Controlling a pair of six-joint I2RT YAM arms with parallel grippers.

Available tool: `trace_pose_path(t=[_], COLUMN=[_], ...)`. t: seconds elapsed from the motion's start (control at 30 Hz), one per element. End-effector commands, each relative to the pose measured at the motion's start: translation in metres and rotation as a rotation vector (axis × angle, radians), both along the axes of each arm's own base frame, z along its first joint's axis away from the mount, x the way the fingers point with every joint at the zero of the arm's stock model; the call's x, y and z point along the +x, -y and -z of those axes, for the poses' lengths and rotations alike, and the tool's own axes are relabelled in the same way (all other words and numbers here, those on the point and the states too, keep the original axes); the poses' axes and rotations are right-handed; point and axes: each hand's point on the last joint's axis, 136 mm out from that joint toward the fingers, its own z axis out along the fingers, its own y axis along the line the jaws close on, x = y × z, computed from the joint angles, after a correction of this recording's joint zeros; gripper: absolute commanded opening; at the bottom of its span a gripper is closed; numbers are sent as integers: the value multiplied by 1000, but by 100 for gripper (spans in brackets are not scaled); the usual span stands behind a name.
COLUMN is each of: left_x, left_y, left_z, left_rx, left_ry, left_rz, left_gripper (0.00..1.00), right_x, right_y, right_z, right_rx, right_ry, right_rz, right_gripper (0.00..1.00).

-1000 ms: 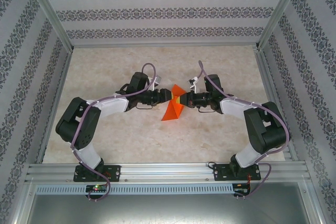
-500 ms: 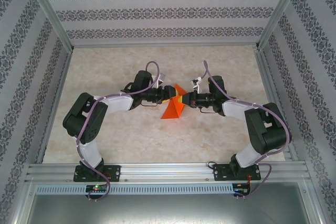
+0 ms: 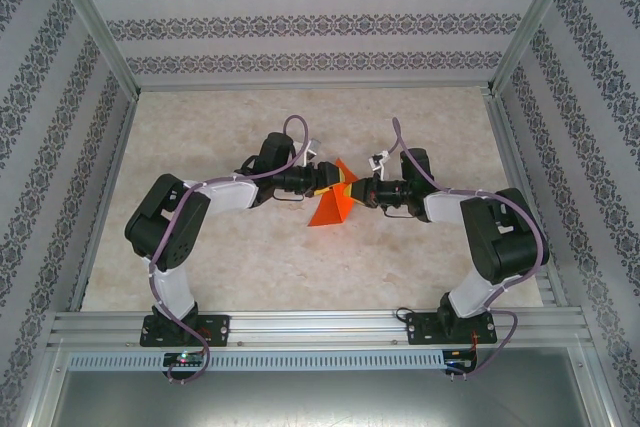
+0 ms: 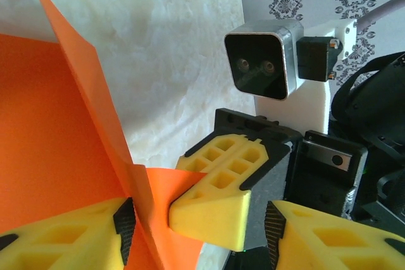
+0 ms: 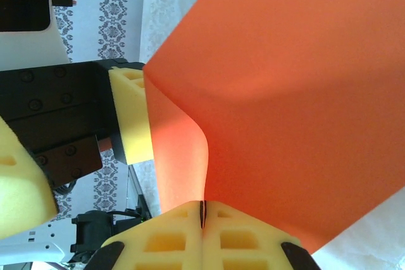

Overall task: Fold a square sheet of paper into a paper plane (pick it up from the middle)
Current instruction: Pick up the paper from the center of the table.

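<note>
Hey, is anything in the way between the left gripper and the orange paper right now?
Nothing visible. The square sheet of paper runs between the open fingers of the left gripper. The right gripper, shut on the sheet, has a fingertip in that same gap, close beside the paper.

Right hand [image 3: 353, 190], paper [image 3: 330, 210] block left hand [image 3: 337, 179] — table [image 3: 250, 262] open

You have the square sheet of paper [image 3: 330, 207] at the centre of the top view: plain bright orange-red, partly folded into a pointed triangular shape, widest toward the lower frame. Whether it touches the tabletop [image 3: 250, 267] you cannot tell. In the right wrist view it bends in a soft curve, its lower edge pinched between the right fingers [image 5: 240, 235].
</note>
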Motion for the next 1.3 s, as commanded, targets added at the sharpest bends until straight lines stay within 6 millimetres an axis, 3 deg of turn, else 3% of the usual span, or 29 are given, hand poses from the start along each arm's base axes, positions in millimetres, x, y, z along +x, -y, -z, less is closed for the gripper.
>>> trace_pose_path(t=[0.0, 0.67, 0.83, 0.93, 1.27], left_x=[-4, -12, -10, -8, 1], left_y=[9, 3, 4, 4, 8], left_z=[0, 16, 12, 10, -17], left_rx=[8, 122, 121, 117, 66], left_ry=[0, -28, -24, -23, 15], left_rz=[47, 83, 79, 72, 34], left_gripper=[55, 13, 8, 7, 7], right_x=[2, -2, -4, -7, -24], right_y=[0, 3, 11, 19, 30], right_z=[-3, -12, -15, -15, -16], right_rx=[25, 2, -22, -49, -59], right_ry=[27, 43, 46, 44, -5], right_rz=[-9, -10, 8, 34, 117], right_gripper=[0, 9, 19, 35, 60])
